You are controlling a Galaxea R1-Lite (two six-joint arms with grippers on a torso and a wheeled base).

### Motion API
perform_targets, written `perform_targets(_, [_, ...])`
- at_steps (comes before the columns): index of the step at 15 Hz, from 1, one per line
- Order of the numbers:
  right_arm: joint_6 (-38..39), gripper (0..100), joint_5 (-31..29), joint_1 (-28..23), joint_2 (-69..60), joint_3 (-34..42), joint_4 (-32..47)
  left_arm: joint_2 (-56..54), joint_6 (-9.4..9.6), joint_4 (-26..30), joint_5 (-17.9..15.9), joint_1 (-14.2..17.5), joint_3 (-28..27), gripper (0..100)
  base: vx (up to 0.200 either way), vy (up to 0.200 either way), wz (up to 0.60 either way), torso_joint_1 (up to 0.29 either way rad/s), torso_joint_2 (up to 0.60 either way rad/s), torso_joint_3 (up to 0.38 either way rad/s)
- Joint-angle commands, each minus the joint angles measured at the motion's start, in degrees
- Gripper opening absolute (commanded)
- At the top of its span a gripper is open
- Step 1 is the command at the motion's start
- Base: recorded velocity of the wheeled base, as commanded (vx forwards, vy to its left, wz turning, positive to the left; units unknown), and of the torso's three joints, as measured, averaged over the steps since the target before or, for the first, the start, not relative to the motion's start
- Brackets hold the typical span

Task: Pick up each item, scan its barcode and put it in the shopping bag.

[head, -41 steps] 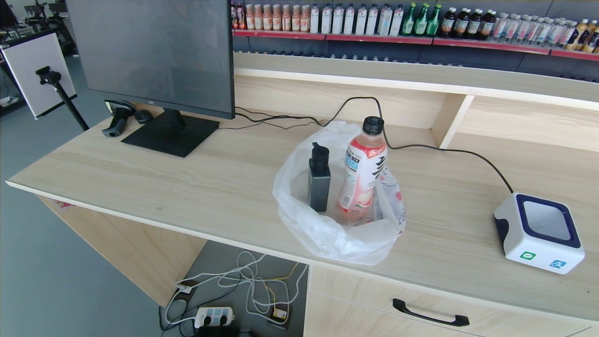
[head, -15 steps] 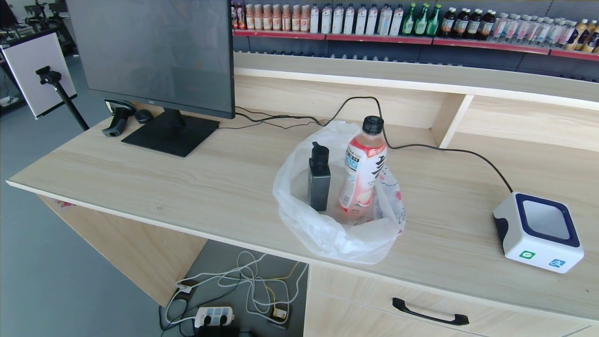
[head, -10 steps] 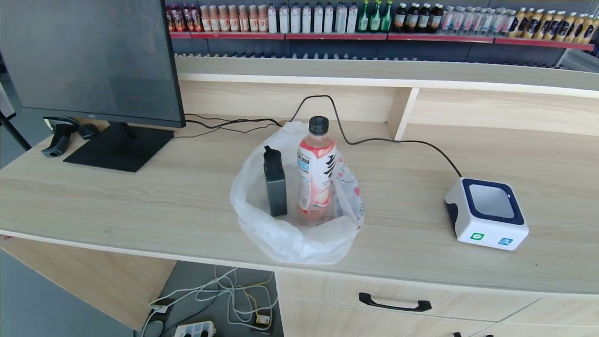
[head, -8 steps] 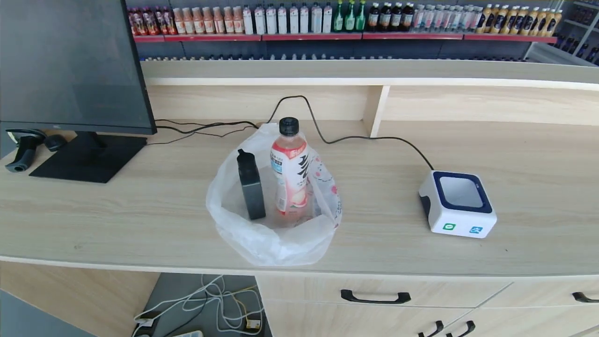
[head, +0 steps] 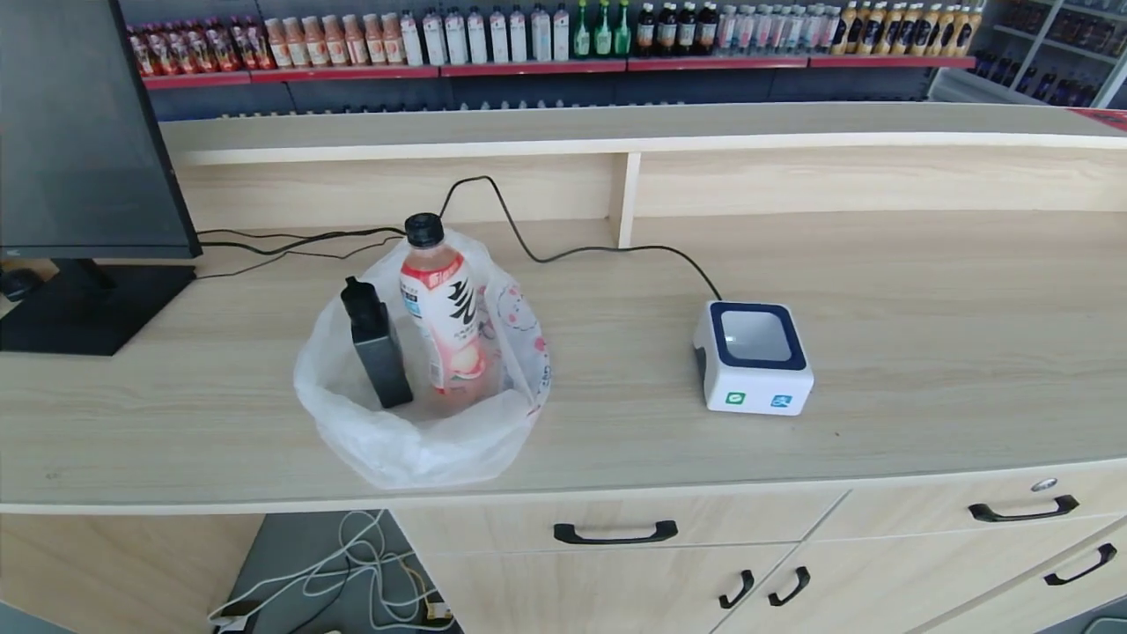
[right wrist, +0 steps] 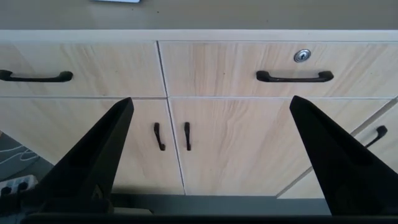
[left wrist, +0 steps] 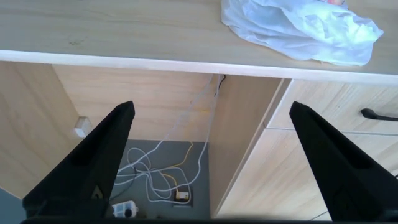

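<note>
Left gripper (left wrist: 210, 107): fingers spread wide, holding nothing; low, in front of the counter (left wrist: 124, 31).
Right gripper (right wrist: 210, 99): likewise spread and empty, facing the drawers (right wrist: 81, 62).
Shopping bag (head: 423, 440): on the counter, mouth open, left of the scanner (head: 753, 357).
Contents: pink drink bottle (head: 440, 308) and dark bottle (head: 379, 352), upright, side by side.
Change: head camera has swung; bag, bottles and scanner kept their arrangement.
Task status: both items bagged; judged finished.

light: bright, even | shadows: soft, faint beside scanner (head: 753, 357) | under counter (head: 924, 352): dimmer
</note>
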Motion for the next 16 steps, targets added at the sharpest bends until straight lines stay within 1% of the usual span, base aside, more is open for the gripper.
perform_targets(1, [0.0,100,0.0,0.0,0.0,0.0,0.0,0.1,-0.02,-0.1,0.0,0.0,0.0,100,0.0,-0.2,0.0,0.007,0.01,0.002])
perform_targets(16, [0.2,100,0.0,0.0,0.0,0.0,0.0,0.1,-0.02,-0.1,0.0,0.0,0.0,100,0.0,-0.2,0.0,0.002,0.0,0.002])
